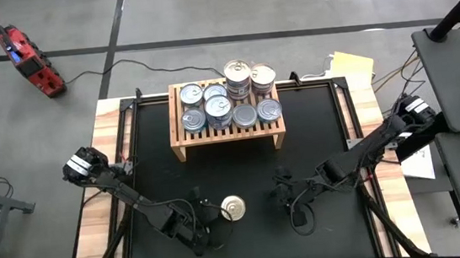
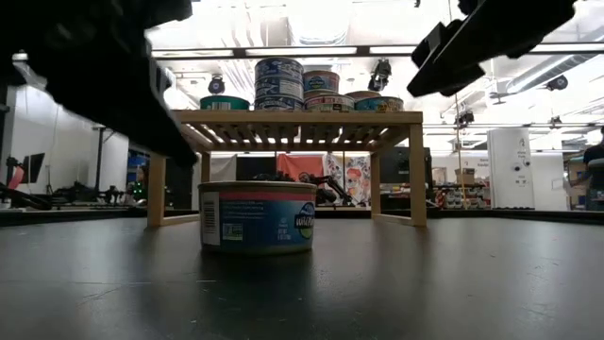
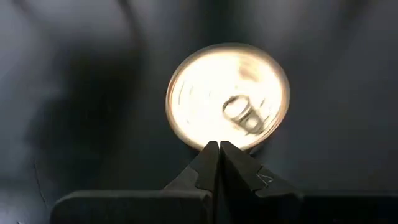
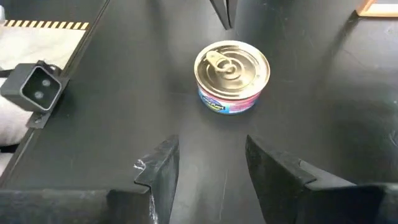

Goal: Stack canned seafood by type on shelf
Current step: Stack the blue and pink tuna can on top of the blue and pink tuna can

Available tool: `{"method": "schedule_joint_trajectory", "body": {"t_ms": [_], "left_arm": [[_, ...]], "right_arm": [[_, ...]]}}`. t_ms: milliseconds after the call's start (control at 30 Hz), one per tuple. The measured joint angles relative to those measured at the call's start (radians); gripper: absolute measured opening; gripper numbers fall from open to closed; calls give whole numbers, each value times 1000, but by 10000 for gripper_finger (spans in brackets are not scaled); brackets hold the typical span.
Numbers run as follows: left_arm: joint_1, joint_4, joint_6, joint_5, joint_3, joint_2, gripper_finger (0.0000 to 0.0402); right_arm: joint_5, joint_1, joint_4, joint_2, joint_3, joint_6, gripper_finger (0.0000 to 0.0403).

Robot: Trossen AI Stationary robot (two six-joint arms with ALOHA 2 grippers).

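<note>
Low and left of centre in the high view, the left claw point(image 1: 208, 223) sits with its fingers pressed together and empty, its tip just beside a lone can point(image 1: 232, 207) on the black tabletop point(image 1: 315, 138) — probably parked there rather than gripping, since closed fingers cannot take a round tin.

That can is flat and round, with a pale metal pull-tab lid and a blue and pink paper label.

To its right, at lower centre, the right claw point(image 1: 284, 193) faces the can with fingers apart and nothing between them, seemingly lined up for a grasp.

At upper centre stands the shelf point(image 1: 228, 127), a light-wood slatted rack on short legs; the other tins point(image 1: 229, 101) crowd its top, some stacked two high — so this loose one looks like the last to place.
</note>
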Motion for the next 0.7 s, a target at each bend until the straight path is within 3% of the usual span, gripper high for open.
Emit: {"method": "schedule_joint_trajectory", "body": {"t_ms": [300,533,700], "left_arm": [[1,190,272,-43,14,1,0],[3,191,267,-44,-2,24,0],[2,211,266,-44,-2,70,0]], "right_arm": [[49,-6,71,128,0,76,126],[47,-11,189,198,0,262,99],[40,-26,260,225,0,405,115]]}}
